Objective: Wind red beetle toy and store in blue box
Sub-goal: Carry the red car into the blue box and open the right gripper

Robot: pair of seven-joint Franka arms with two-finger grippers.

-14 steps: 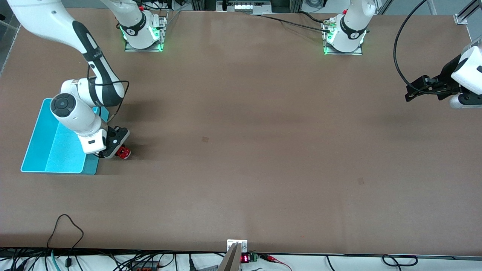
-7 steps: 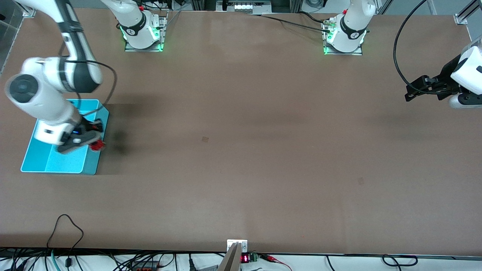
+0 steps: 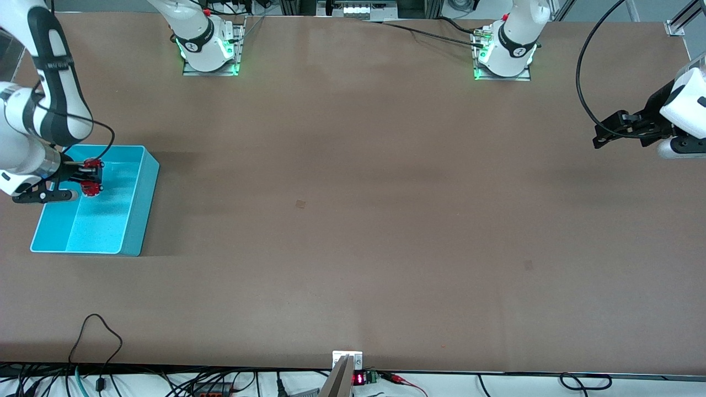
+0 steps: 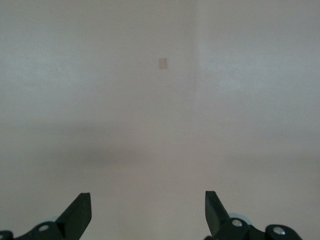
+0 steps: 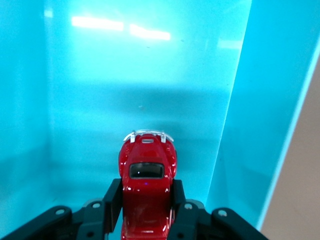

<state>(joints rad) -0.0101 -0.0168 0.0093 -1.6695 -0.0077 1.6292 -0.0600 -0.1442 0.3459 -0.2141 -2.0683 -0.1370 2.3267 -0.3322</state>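
Red beetle toy (image 5: 147,190) clamped in right claw (image 3: 88,177) over blue box (image 3: 140,193); left claw (image 3: 606,134) apart.

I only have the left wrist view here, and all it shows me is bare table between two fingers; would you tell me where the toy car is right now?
Observer: The right gripper holds the red toy car, shut on its sides.
Operator: Thank you. Is it over the box yet?
Observer: Yes, it is over the blue box, above the part farther from the front camera.
Operator: Is the car resting on the box floor?
Observer: No; the right wrist view shows only the blue floor and walls below it.
Operator: And where is my own arm?
Observer: The left gripper waits, open, over the left arm's end of the table.
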